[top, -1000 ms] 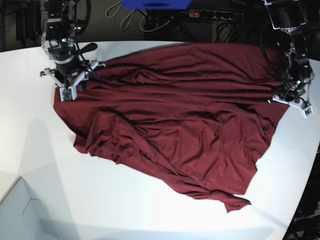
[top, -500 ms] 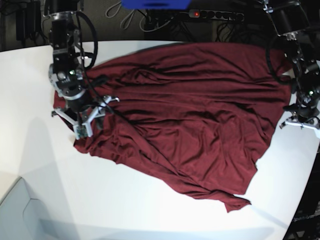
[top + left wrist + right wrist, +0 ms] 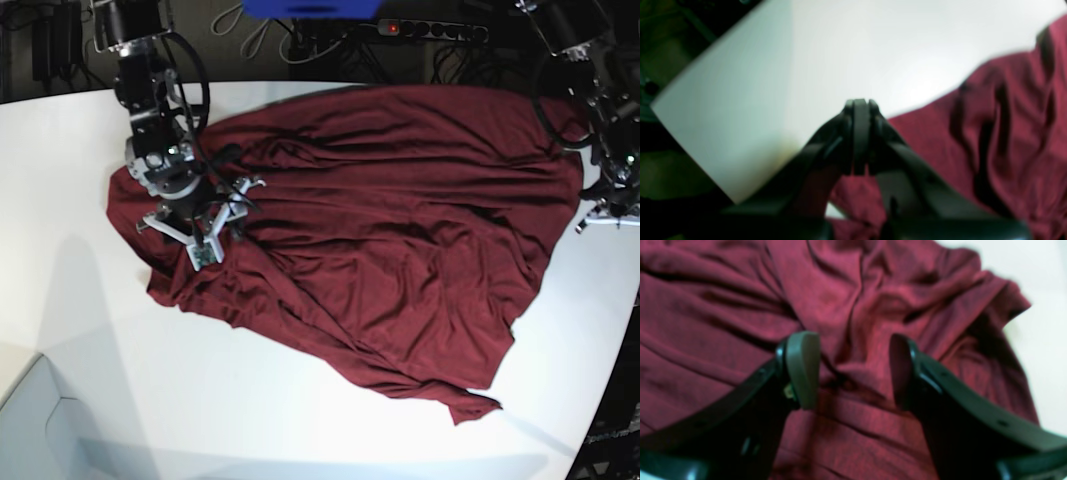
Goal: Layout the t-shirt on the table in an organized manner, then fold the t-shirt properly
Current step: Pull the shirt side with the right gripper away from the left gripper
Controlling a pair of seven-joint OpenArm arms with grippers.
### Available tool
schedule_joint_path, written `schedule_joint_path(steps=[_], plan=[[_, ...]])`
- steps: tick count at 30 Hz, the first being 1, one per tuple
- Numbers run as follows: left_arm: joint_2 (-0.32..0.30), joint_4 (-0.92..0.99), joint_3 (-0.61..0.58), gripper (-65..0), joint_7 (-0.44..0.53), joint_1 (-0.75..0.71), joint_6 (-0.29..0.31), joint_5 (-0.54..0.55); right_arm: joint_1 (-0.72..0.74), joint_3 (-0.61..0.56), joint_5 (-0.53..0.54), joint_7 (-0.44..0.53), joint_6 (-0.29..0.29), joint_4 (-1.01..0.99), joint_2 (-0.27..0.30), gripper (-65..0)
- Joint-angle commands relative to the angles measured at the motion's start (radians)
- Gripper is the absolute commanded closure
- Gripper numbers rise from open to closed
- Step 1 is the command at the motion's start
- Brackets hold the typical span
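Note:
The dark maroon t-shirt [image 3: 380, 230] lies spread and wrinkled across the white table [image 3: 250, 400]. My right gripper [image 3: 200, 235] hovers over the shirt's left part. In the right wrist view it [image 3: 853, 370] stands open, with folds of the shirt [image 3: 857, 300] beneath it and nothing between its fingers [image 3: 803, 366]. My left gripper [image 3: 608, 212] sits just off the shirt's right edge. In the left wrist view it [image 3: 858, 105] is shut, with nothing seen in it, over bare table [image 3: 806, 50], and the shirt [image 3: 1007, 133] lies beside it.
A power strip [image 3: 430, 30] with a red light, cables and a blue object [image 3: 310, 8] lie beyond the table's far edge. The curved table edge [image 3: 615, 340] runs close by the left arm. A white raised corner [image 3: 40, 420] sits at the front left.
My right gripper has moved from the shirt's far left corner inward over the cloth and has opened wider. My left gripper has slid right, off the shirt's edge, and stayed shut.

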State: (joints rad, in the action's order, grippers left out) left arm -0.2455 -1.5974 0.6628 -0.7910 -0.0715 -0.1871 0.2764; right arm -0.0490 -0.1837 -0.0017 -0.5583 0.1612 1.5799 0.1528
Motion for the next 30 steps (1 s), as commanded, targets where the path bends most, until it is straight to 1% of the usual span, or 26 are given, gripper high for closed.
schedule_joint_path(steps=[1, 7, 14, 19, 21, 24, 30], plan=[[-0.018, -0.019, 0.015, -0.1, 0.017, -0.003, 0.001, -0.007, 0.016, 0.003, 0.002, 0.025, 0.002, 0.015, 0.004, -33.0], [-0.022, -0.014, 0.025, -0.1, 0.017, -0.009, 0.001, -0.007, 0.061, -0.001, 0.002, 0.028, 0.002, -0.075, 0.003, -28.5], [-0.021, -0.008, 0.027, -0.1, 0.02, -0.009, 0.001, -0.007, 0.08, 0.003, 0.004, 0.031, 0.002, -0.092, 0.003, -19.0], [-0.019, -0.008, 0.027, -0.1, 0.02, -0.009, 0.001, -0.007, 0.08, 0.003, 0.004, 0.122, 0.002, -0.071, 0.009, -11.5], [-0.019, -0.008, 0.027, -0.1, 0.02, -0.009, 0.001, -0.007, 0.082, 0.003, 0.004, 0.139, 0.002, -0.071, 0.011, -9.0], [-0.019, -0.007, 0.027, -0.1, 0.02, -0.011, 0.001, -0.007, 0.107, 0.003, 0.004, 0.143, 0.002, -0.077, 0.011, -7.1], [-0.019, -0.007, 0.027, -0.1, 0.026, -0.031, 0.001, -0.007, 0.166, 0.005, 0.004, 0.146, 0.002, -0.132, 0.009, -6.9]])
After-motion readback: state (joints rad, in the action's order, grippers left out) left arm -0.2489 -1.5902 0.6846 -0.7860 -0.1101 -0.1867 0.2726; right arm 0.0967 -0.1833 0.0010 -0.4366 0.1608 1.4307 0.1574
